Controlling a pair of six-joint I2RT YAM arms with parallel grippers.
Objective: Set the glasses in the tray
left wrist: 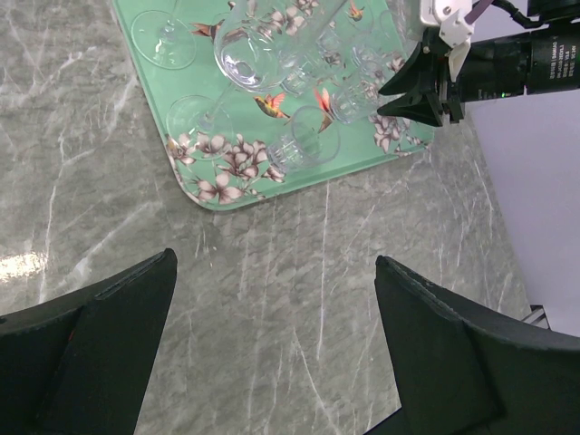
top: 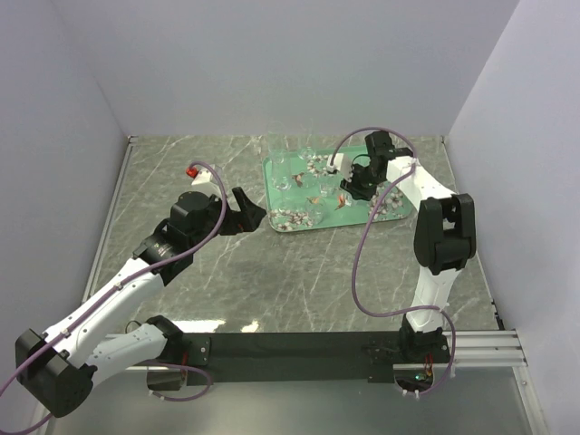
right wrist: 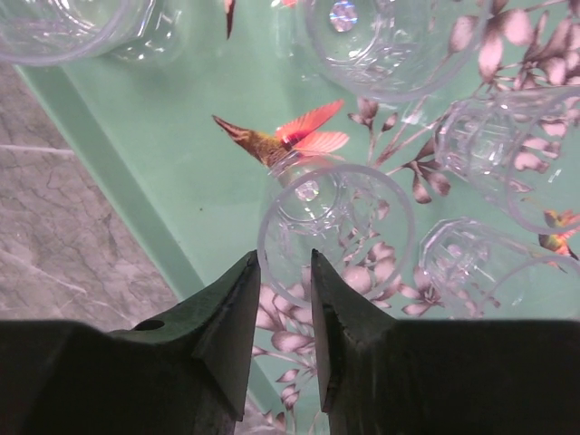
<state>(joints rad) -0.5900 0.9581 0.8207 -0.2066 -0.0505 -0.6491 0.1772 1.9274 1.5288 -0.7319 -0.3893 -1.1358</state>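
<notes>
The teal flowered tray (top: 326, 224) lies at the back right of the marble table, with several clear glasses (top: 292, 177) standing on it. My right gripper (right wrist: 283, 258) hovers over the tray (right wrist: 154, 154), its fingers slightly parted on either side of the rim of one upright glass (right wrist: 349, 217), with a gap showing. Other glasses (right wrist: 494, 145) stand close around it. My left gripper (left wrist: 276, 263) is wide open over bare marble, just short of the tray's (left wrist: 154, 100) near corner, nothing between its fingers. The left wrist view also shows the right gripper (left wrist: 391, 101) and glasses (left wrist: 249, 54).
A small red cable fitting sits on my left gripper's mount, left of the tray. White walls close in the back and both sides. A black rail (top: 290, 349) runs along the near edge. The right arm's purple cable (top: 362, 263) loops over the table.
</notes>
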